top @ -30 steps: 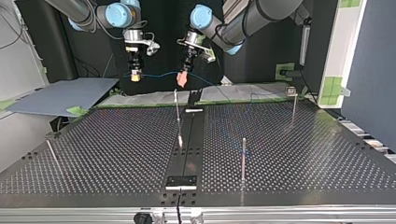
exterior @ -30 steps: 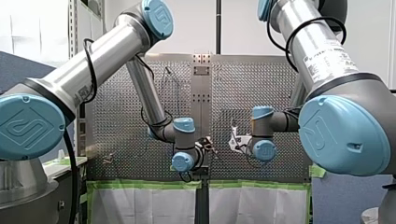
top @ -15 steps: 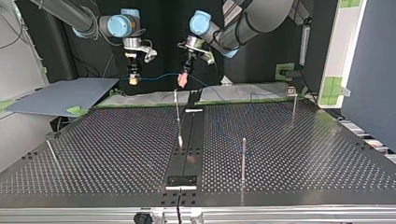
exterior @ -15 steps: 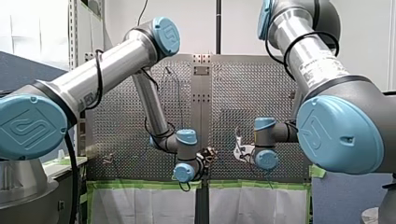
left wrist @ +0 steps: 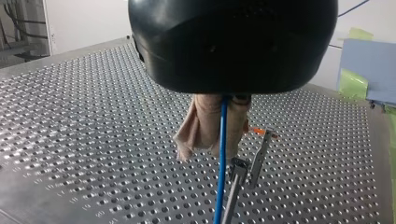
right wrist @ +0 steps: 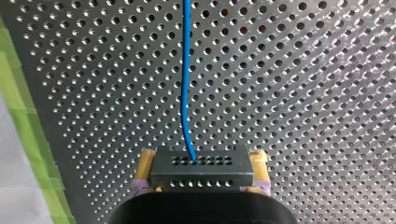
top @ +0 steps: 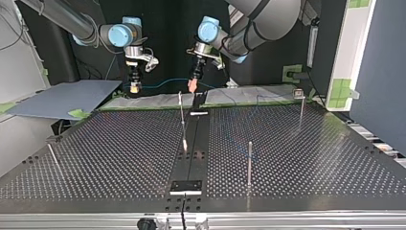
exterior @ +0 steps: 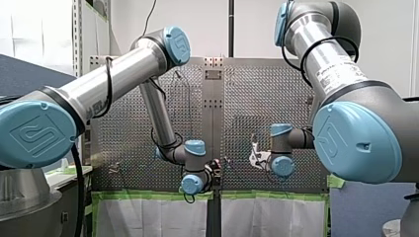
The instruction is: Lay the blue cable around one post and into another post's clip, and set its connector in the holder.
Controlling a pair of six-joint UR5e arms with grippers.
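- Right gripper [right wrist: 203,161]: yellow pads [right wrist: 145,164] are clamped on both sides of the connector [right wrist: 201,173], a dark block with rows of holes.
- Cable [right wrist: 185,79]: blue. It leaves the connector's face midway between the fingers and runs straight ahead of them, clear above the table [right wrist: 303,93].
- Tape [right wrist: 18,116]: a green strip edges the table, well off to one side of the right fingers.
- Left gripper [left wrist: 215,137]: beige pads [left wrist: 201,123] are pressed together on the cable, which hangs out below the fingertips.
- Clip post [left wrist: 235,179]: it stands just beyond the left fingertips, close beside the hanging cable. Contact cannot be determined.
- Between the two sets of fingers the cable spans the gap in an upward arch. Both grippers hang above the table, apart from each other. Past the left fingers the cable trails down toward the table.
- Plain post [top: 249,160]: well apart from both sets of fingers, and no cable is on it.
- Side post [top: 301,108]: well out beyond the left fingers.
- Black plate [top: 186,186]: farthest from the fingers, on the table's centre strip.
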